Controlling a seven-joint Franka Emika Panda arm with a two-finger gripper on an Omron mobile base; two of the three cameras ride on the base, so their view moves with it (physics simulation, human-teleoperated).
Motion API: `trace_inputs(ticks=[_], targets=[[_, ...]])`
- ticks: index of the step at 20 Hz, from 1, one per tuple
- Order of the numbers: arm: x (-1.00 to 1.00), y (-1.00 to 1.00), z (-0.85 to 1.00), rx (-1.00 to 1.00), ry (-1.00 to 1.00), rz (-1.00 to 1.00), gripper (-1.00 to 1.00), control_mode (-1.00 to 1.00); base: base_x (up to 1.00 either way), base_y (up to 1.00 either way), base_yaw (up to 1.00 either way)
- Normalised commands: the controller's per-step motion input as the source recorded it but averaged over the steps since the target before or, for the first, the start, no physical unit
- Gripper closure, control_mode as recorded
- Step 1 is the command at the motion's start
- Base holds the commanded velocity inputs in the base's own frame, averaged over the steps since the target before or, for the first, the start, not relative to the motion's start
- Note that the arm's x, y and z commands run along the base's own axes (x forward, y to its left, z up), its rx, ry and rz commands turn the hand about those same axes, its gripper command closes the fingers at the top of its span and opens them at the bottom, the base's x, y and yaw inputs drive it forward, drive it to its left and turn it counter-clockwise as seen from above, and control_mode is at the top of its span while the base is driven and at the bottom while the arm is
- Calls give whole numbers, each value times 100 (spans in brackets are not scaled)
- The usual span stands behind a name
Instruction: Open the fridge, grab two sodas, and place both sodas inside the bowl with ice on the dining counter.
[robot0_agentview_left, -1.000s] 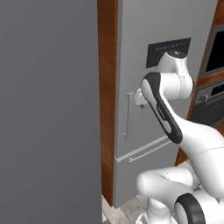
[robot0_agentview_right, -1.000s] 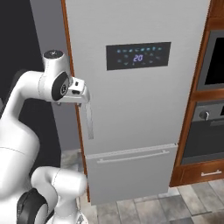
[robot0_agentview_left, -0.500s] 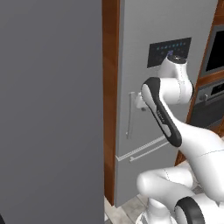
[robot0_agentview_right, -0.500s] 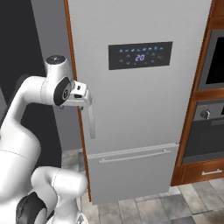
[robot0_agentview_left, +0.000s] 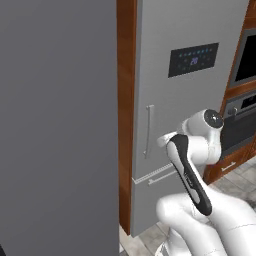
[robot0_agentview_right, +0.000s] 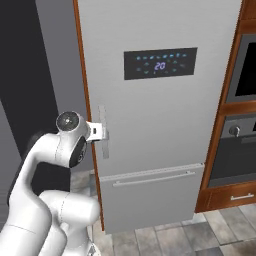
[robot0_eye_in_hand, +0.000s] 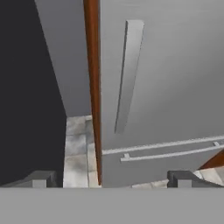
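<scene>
So the robot is at the very first step: getting the fridge (robot0_agentview_right: 160, 115) open. The fridge stands right in front of the arm, and its big grey door is shut, so the sodas must be hidden inside.

The gripper (robot0_agentview_right: 100, 132) is near the long upright handle (robot0_agentview_right: 104, 132) on the door's left side. In the hand view the two dark fingertips (robot0_eye_in_hand: 186, 178) are spread wide apart, with nothing between them. The handle (robot0_eye_in_hand: 127, 74) sits up ahead of them, and the fingers do not seem to touch it yet.

Next, the hand likely needs to move forward until the handle sits between the fingers. Then the fingers should squeeze it, and the arm should pull so the door swings out. The brown wooden strip (robot0_eye_in_hand: 92, 87) beside the door is close, so the fingers should stay clear of it.
</scene>
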Motion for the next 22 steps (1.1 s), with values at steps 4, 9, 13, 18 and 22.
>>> trace_inputs(ticks=[4,9,13,18,22], targets=[[11,0,-16,3,-36,11,-100,-100,0,0,0],[12,-2,-7,1,-29,11,-100,-100,0,0,0],[22,1,-14,4,-26,9,-100,-100,0,0,0],[34,4,-25,6,-17,11,-100,-100,0,0,0],[39,1,-26,8,-13,10,-100,-100,0,0,0]])
